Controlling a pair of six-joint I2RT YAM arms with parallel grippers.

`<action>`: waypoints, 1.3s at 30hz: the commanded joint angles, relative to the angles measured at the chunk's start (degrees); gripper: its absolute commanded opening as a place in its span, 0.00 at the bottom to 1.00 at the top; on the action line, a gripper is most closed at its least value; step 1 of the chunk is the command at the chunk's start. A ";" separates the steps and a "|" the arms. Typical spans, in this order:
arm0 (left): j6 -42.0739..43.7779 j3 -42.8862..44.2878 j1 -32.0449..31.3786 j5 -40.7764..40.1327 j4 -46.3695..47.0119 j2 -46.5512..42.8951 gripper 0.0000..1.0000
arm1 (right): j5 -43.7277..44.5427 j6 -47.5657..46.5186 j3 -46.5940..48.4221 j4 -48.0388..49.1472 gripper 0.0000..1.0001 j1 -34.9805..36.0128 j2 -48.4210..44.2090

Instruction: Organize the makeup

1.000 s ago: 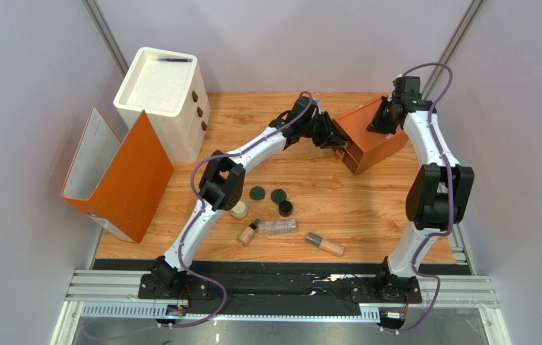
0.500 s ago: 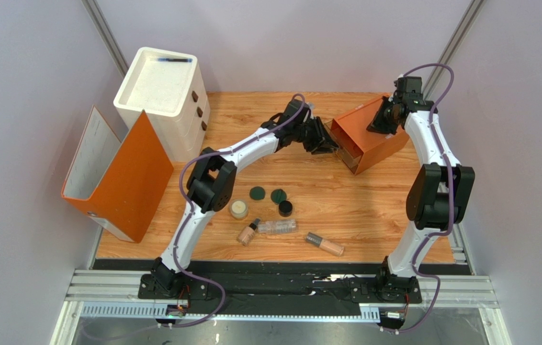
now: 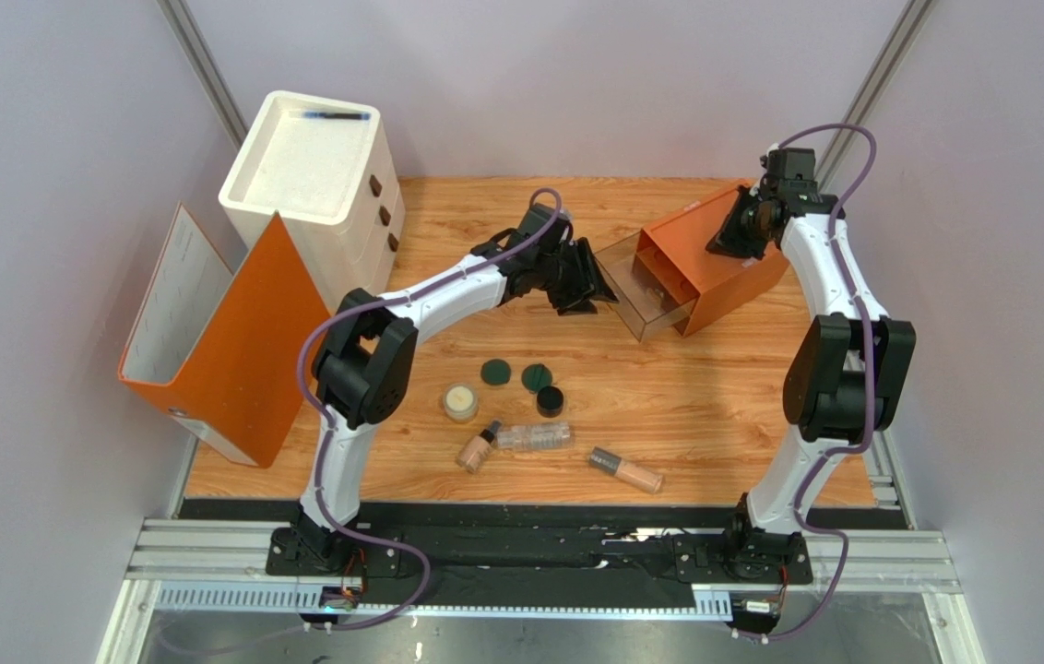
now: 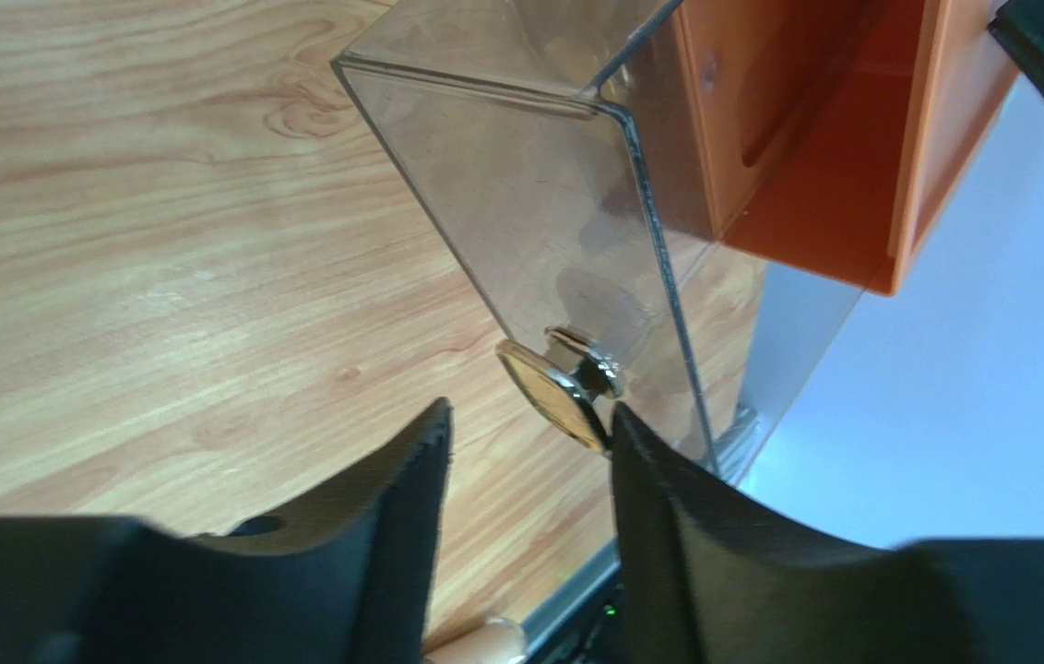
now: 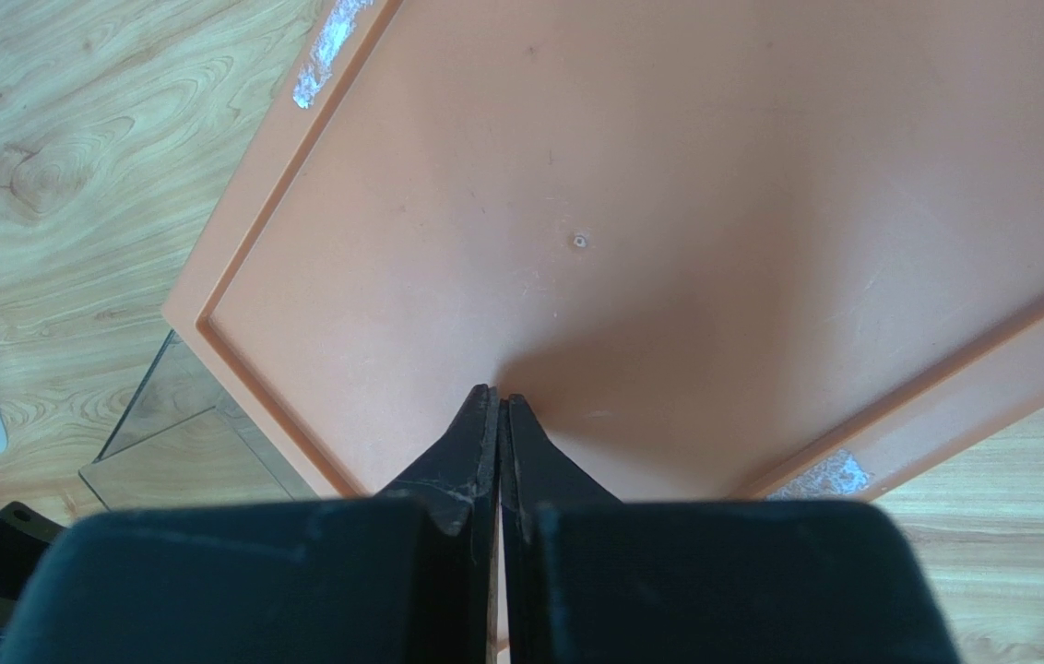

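The makeup lies on the table's near middle: two dark-green discs (image 3: 496,372) (image 3: 536,376), a black jar (image 3: 550,401), a cream jar (image 3: 460,403), a clear tube (image 3: 532,437) and two beige dark-capped tubes (image 3: 478,448) (image 3: 626,471). The orange drawer box (image 3: 711,270) stands at the back right with its clear drawer (image 3: 636,292) pulled out. My left gripper (image 3: 586,287) (image 4: 531,411) is open at the drawer's front. The gold knob (image 4: 562,383) touches its right fingertip. My right gripper (image 3: 742,230) (image 5: 500,404) is shut, tips pressed on the box top (image 5: 708,208).
A white drawer unit (image 3: 313,187) with a black pen (image 3: 327,116) on top stands at the back left. An orange and white folder (image 3: 230,346) leans at the left edge. Grey walls close both sides.
My left gripper has moved left and drawn the clear drawer out of the orange box. Its jaws now stand open at the knob. The right arm has not moved.
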 commanded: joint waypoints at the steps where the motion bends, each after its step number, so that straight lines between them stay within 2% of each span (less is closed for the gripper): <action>1: 8.02 1.12 1.85 -5.14 -7.99 0.96 0.59 | 5.03 -2.12 -4.76 -8.91 0.00 -0.74 5.48; 2: 8.81 1.56 1.85 -5.05 -7.99 0.44 0.67 | 5.11 -2.30 -4.76 -8.74 0.00 -0.74 5.56; 5: 12.67 -0.45 1.76 -6.71 -7.73 -3.49 0.78 | 5.20 -2.30 -4.94 -8.74 0.00 -0.74 5.47; 8: 16.98 -5.10 1.85 -9.87 -7.11 -9.66 0.82 | 5.20 -2.13 -5.02 -9.26 0.00 -0.74 6.26; 14: 25.07 -16.52 1.76 -11.99 -8.77 -20.90 0.82 | 4.94 -1.69 -4.15 -11.38 0.00 -0.74 8.99; 19: 29.82 -24.96 0.80 -13.40 -12.46 -25.49 0.81 | 4.06 -1.34 -4.67 -11.46 0.00 -0.74 9.61; 25: 33.69 -27.97 -3.24 -23.41 -18.53 -26.19 0.81 | 3.62 -1.51 -5.11 -11.55 0.00 -0.74 9.69; 33: 42.12 -30.43 -8.25 -22.28 -16.26 -27.34 0.81 | 3.36 -1.69 -5.82 -11.55 0.00 -0.74 9.43; 39: 50.56 -32.71 -15.63 -18.25 -12.30 -29.27 0.80 | 3.01 -1.69 -6.69 -11.29 0.00 -0.74 9.17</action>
